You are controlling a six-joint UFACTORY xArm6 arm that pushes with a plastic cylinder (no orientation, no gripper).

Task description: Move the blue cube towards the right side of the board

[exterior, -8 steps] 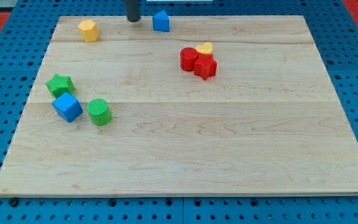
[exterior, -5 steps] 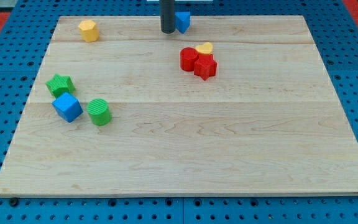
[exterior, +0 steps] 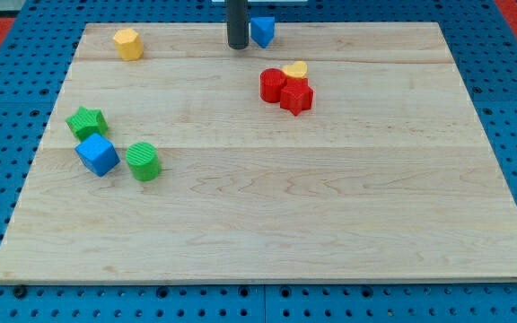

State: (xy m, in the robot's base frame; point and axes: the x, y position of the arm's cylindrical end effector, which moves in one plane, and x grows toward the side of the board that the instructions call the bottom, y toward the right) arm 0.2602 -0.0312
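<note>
The blue cube (exterior: 97,154) sits at the board's left, between a green star (exterior: 87,122) above it and a green cylinder (exterior: 143,161) to its right. My tip (exterior: 238,46) is far from it, near the view's top centre. It stands just left of a second small blue block (exterior: 262,30), close to it or touching. That block's shape is triangular.
A yellow block (exterior: 127,43) lies at the top left. A red cylinder (exterior: 273,85), a red star (exterior: 297,96) and a small yellow block (exterior: 295,69) cluster right of centre. The wooden board (exterior: 330,206) lies on a blue pegboard.
My tip moved right along the top edge and pushed the small blue block to the right, then eased back slightly left. The blue cube has not moved.
</note>
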